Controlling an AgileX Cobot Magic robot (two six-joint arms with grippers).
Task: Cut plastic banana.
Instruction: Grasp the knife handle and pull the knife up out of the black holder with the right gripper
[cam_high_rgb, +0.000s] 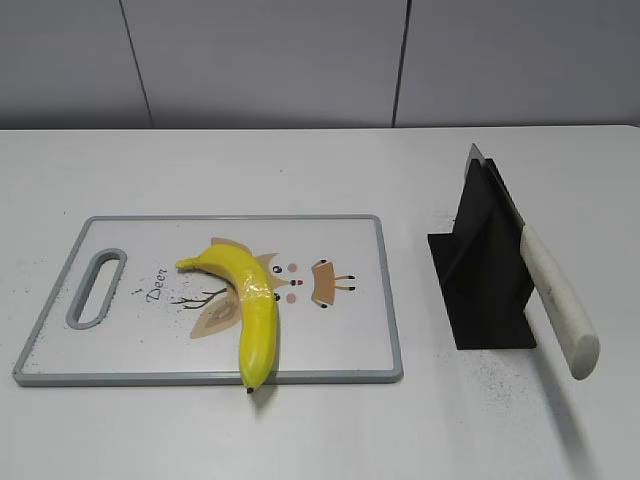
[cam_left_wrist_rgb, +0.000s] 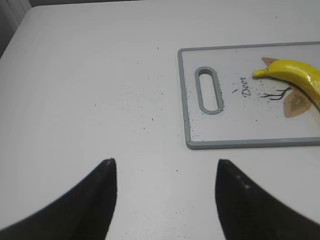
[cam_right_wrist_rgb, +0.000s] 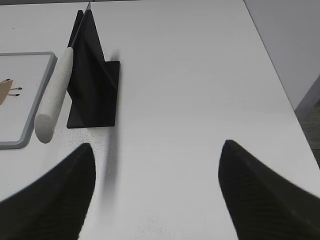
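Observation:
The plastic banana (cam_high_rgb: 250, 305) lies on the white cutting board (cam_high_rgb: 340, 340), stem end up-left, dark tip hanging over the board's front edge. It also shows at the right edge of the left wrist view (cam_left_wrist_rgb: 297, 75). The white-handled cleaver knife (cam_high_rgb: 555, 295) rests in a black stand (cam_high_rgb: 485, 285) to the right of the board, handle toward the front; it also shows in the right wrist view (cam_right_wrist_rgb: 55, 97). My left gripper (cam_left_wrist_rgb: 165, 167) is open and empty over bare table left of the board. My right gripper (cam_right_wrist_rgb: 155, 150) is open and empty, right of the stand. Neither gripper shows in the exterior view.
The cutting board (cam_left_wrist_rgb: 190, 100) has a grey rim, a handle slot (cam_left_wrist_rgb: 208, 90) at its left end and a printed deer drawing. The black stand (cam_right_wrist_rgb: 95, 85) stands upright on the white table. The table's right edge (cam_right_wrist_rgb: 280, 80) runs close by.

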